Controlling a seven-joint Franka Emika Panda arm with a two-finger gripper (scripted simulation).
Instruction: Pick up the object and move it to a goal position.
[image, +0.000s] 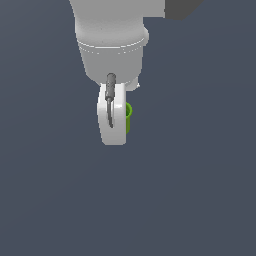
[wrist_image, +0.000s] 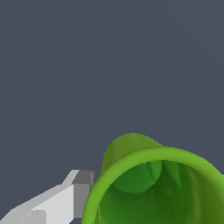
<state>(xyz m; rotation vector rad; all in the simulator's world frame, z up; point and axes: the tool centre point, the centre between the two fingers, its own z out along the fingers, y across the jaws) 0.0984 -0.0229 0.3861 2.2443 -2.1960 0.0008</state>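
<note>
The small bright green cup (image: 129, 118) shows as a sliver past the exterior view's right side of my white gripper (image: 114, 139), which is seen edge-on and hides most of it. In the wrist view the cup (wrist_image: 131, 151) fills the lower part, open mouth toward the camera and darker green inside. One white finger with a grey pad (wrist_image: 82, 192) presses on the cup's outer wall. The other finger is out of the picture. The gripper is shut on the cup.
A plain dark grey-blue ground fills both views. The arm's white wrist (image: 111, 45) hangs above the gripper, and a dark block (image: 182, 7) sits at the top edge.
</note>
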